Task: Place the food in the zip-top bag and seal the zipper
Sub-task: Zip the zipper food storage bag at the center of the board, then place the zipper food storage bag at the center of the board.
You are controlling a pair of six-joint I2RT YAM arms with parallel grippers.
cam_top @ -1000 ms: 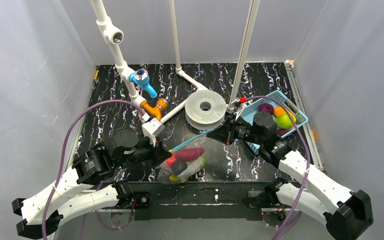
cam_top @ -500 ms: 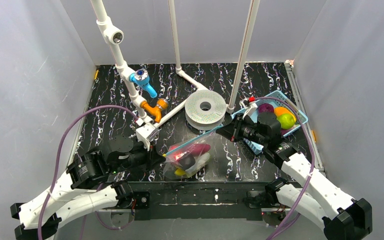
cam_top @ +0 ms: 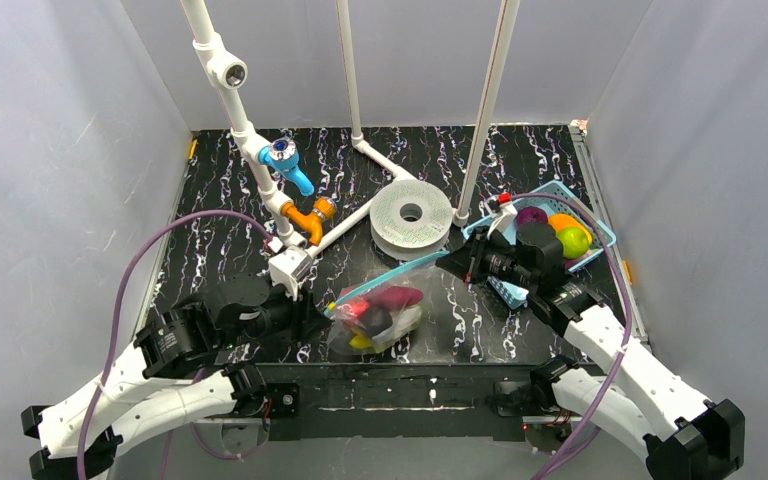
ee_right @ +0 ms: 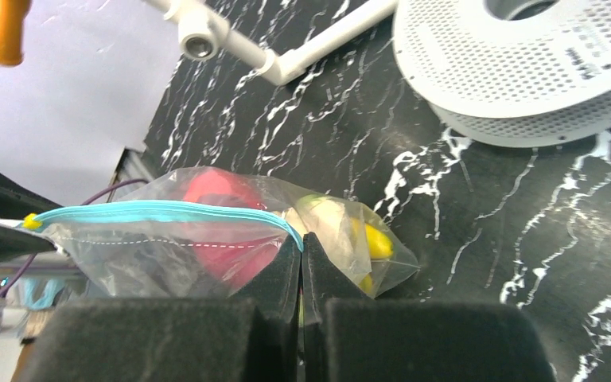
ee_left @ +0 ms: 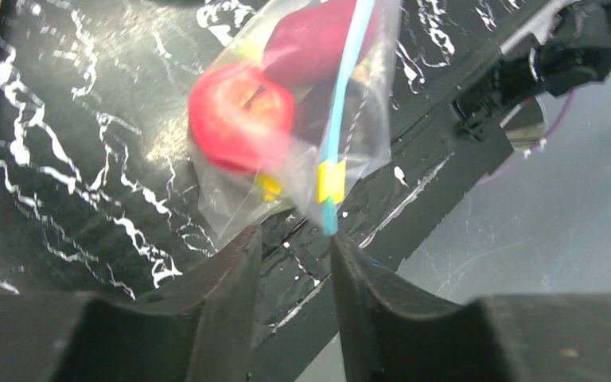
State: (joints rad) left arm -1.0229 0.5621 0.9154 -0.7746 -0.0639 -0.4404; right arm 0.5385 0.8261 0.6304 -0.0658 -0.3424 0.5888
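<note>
On my left wrist feed the left gripper point(ee_left: 294, 235) has its fingers parted by a narrow gap, and through that gap I see only the table edge, so nothing is clamped. Just beyond its fingertips lies the zip-top bag point(ee_left: 286, 135). The end of the zipper point(ee_left: 342, 103) comes down to touch the inner tip of the finger on the right of that view, with a yellow slider tab point(ee_left: 331, 181) a little past that tip. Inside the clear film, farther out from those fingers, sit a red apple point(ee_left: 240, 115) and a dark magenta piece point(ee_left: 318, 40), with a yellow piece showing low in the bag. From above, the bag stretches between the two grippers, and the teal strip runs from the left fingertips up and across to the right ones. The right gripper point(ee_right: 301, 243) has its fingers pressed tight together, pinching the near end of the zipper, and the bag fans out ahead of them. A white spool point(ee_right: 525, 64) lies well beyond, to their right. Behind the right gripper's wrist, the light-blue basket point(cam_top: 594, 216) holds purple point(cam_top: 532, 215), orange point(cam_top: 560, 221) and green point(cam_top: 572, 241) fruits.
</note>
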